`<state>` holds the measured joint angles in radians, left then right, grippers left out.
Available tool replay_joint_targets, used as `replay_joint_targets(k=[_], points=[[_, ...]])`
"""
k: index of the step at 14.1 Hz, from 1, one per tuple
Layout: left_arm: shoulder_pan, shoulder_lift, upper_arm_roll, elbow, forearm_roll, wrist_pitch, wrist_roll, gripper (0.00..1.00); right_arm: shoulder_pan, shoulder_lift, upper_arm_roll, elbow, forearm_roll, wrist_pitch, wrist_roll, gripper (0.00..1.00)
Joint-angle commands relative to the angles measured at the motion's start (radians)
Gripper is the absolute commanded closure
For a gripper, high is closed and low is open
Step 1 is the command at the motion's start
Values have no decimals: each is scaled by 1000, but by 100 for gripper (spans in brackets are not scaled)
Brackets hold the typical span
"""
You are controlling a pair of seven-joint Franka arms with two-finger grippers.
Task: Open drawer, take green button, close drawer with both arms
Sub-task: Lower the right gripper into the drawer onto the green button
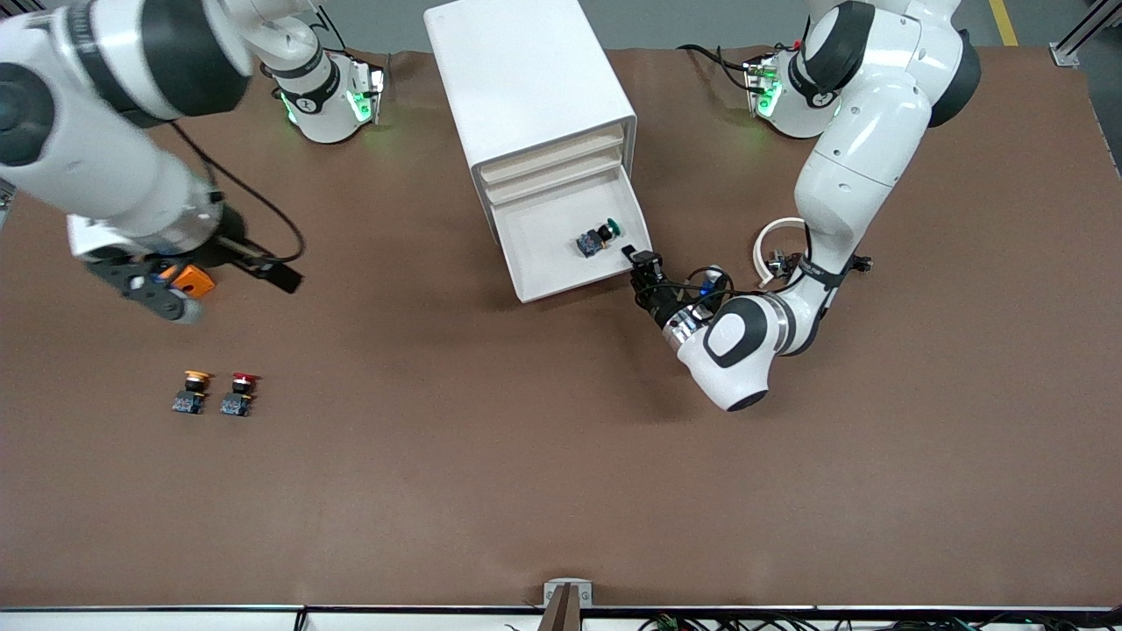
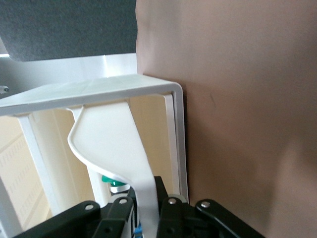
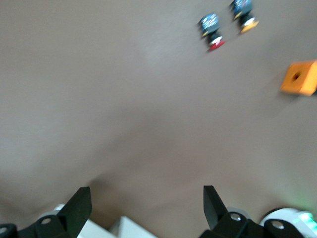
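Observation:
The white cabinet (image 1: pixel 526 70) stands in the middle of the table with a lower drawer (image 1: pixel 543 250) pulled out. The green-capped button (image 1: pixel 600 237) lies in the drawer, toward the left arm's end; its green cap also shows in the left wrist view (image 2: pixel 115 182). My left gripper (image 1: pixel 640 265) is at the drawer's front corner, shut on the drawer's curved white front handle (image 2: pixel 111 144); it shows as (image 2: pixel 146 210) in its own view. My right gripper (image 1: pixel 162 294) hangs open and empty over bare table near the right arm's end, seen in its own view as (image 3: pixel 147 208).
A yellow-capped button (image 1: pixel 191 391) and a red-capped button (image 1: pixel 238 393) stand side by side on the table, nearer the front camera than the right gripper. An orange block (image 1: pixel 195 279) lies by the right gripper. The brown table (image 1: pixel 526 456) spreads wide in front of the drawer.

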<state>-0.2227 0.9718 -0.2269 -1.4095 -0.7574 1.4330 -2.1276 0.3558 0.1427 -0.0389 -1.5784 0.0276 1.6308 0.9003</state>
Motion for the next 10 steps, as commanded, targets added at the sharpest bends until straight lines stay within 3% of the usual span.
replay_joint_targets(k=[1, 5, 8, 10], points=[[28, 1, 1, 29, -54, 12, 9, 85, 141, 5, -13, -72, 17, 114, 248, 0], [68, 2, 1, 47, -75, 44, 11, 85, 339, 53, -13, -111, 26, 262, 538, 0], [100, 10, 1, 47, -98, 64, 11, 85, 489, 132, -15, -100, 23, 391, 763, 0], [103, 16, 1, 47, -103, 66, 12, 85, 540, 211, -15, -63, 8, 438, 805, 0]])
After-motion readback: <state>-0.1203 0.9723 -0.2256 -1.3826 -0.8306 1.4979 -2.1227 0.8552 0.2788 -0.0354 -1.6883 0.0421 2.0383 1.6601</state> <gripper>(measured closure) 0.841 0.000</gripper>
